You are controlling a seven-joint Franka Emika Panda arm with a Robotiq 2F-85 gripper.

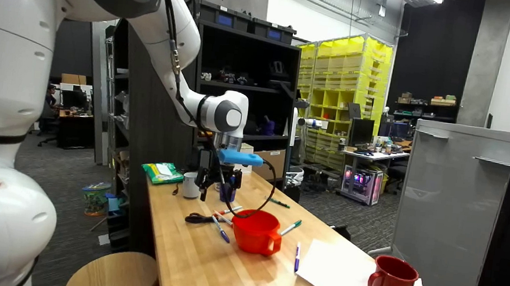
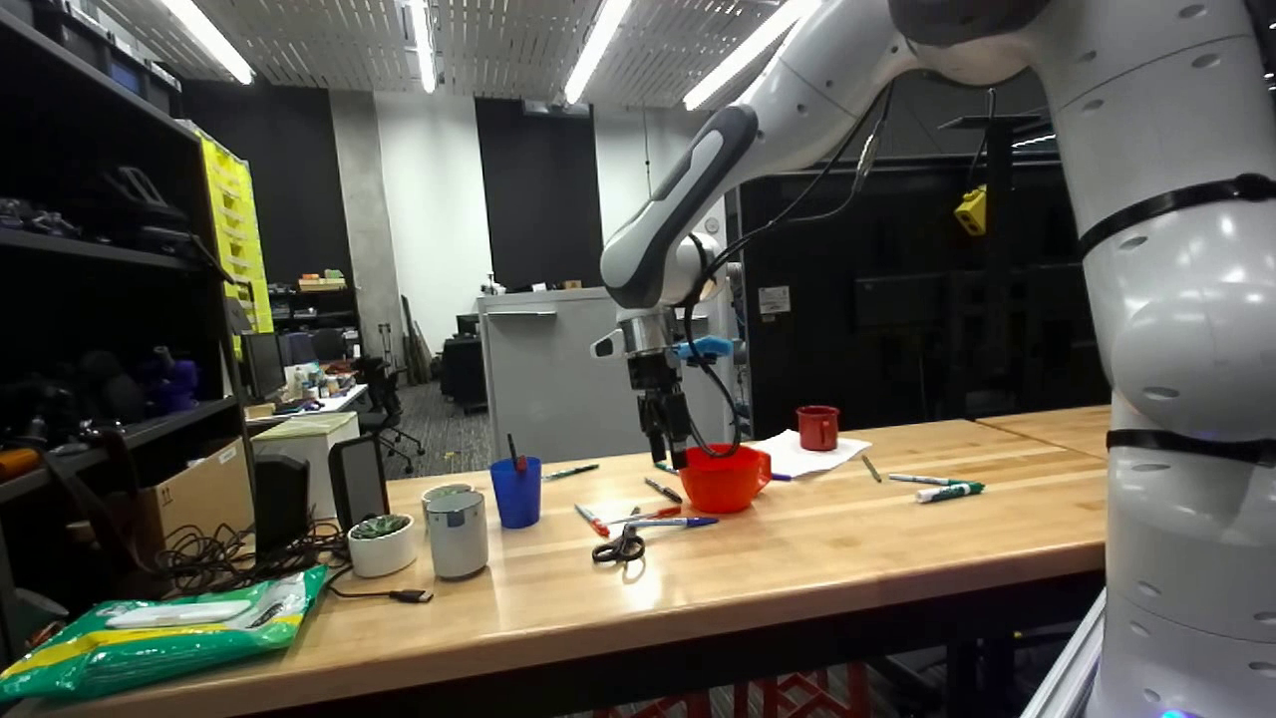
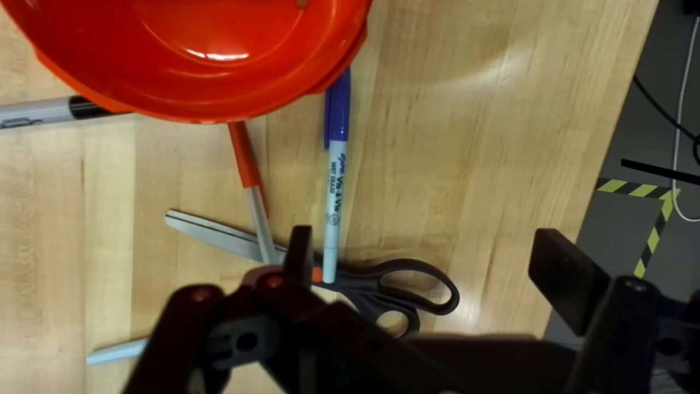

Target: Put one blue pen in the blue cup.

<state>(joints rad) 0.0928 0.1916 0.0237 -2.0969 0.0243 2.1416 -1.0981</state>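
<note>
The blue cup (image 2: pixel 516 496) stands upright on the table with a dark pen and something red showing in it. In an exterior view the gripper partly hides the cup (image 1: pixel 227 194). A blue-capped pen (image 3: pixel 334 180) lies over the scissors, its cap end by the red cup; it shows in both exterior views (image 1: pixel 221 230) (image 2: pixel 688 522). Another blue-capped pen (image 1: pixel 297 258) lies near the paper. My gripper (image 3: pixel 429 257) is open and empty above the table, over the scissors' handles in the wrist view. It points down in both exterior views (image 1: pixel 219 187) (image 2: pixel 668 459).
The wide red cup (image 1: pixel 255 233) stands beside the pens. Scissors (image 3: pixel 410 265), an orange-red pen (image 3: pixel 245 158) and a black-capped marker (image 3: pixel 49 112) lie close by. A white cup (image 2: pixel 460 538), a planter (image 2: pixel 383 548) and a red mug (image 1: pixel 393 283) also stand on the table.
</note>
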